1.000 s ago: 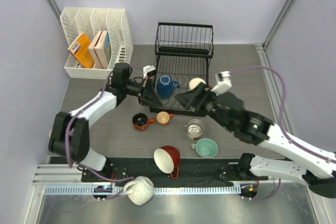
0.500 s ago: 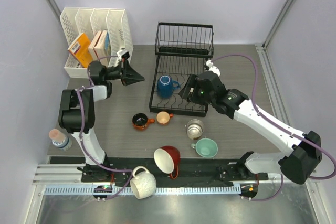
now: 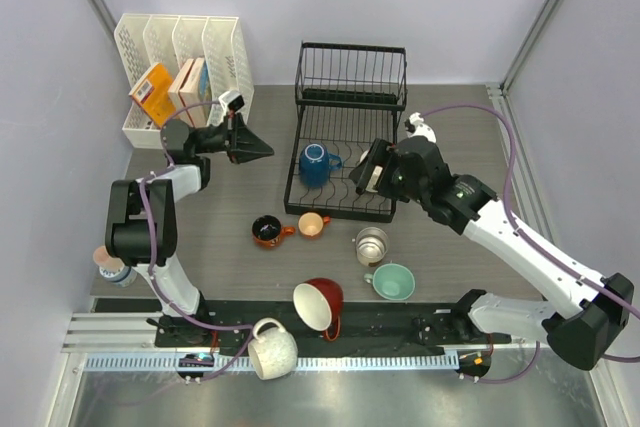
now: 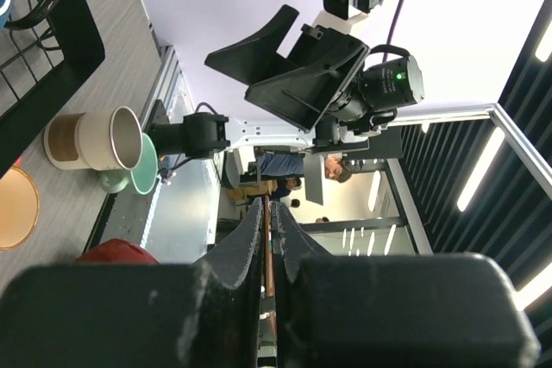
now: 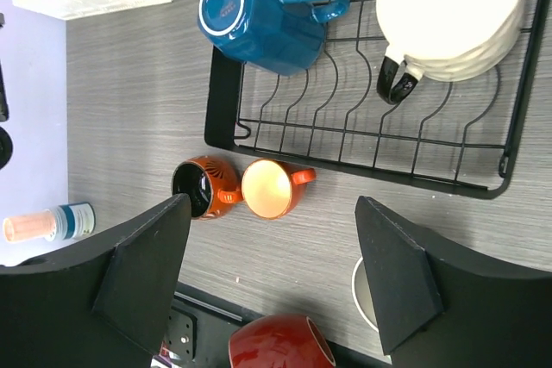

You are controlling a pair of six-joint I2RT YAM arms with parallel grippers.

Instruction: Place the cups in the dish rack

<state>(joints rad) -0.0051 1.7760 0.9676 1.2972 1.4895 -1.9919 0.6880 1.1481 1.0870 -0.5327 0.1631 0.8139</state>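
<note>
Grey tabletop (image 5: 129,84) | cream cup (image 5: 453,15) in dish rack (image 5: 216,101), cut off at top edge

A black wire dish rack (image 3: 300,209) with 2 tiers stands toward the table's far side. On its wavy base rest 2 mugs: a blue mug (image 5: 259,19) tilted at the left and a cream mug (image 5: 448,6) at the right. In front, on the table, an orange mug (image 3: 266,231) with a black inside sits beside a peach mug (image 3: 312,225). Nearer are a cream mug (image 3: 372,244) with a brown band, a teal mug (image 3: 392,282), a red mug (image 3: 320,304) and a white mug (image 3: 268,347).
</note>
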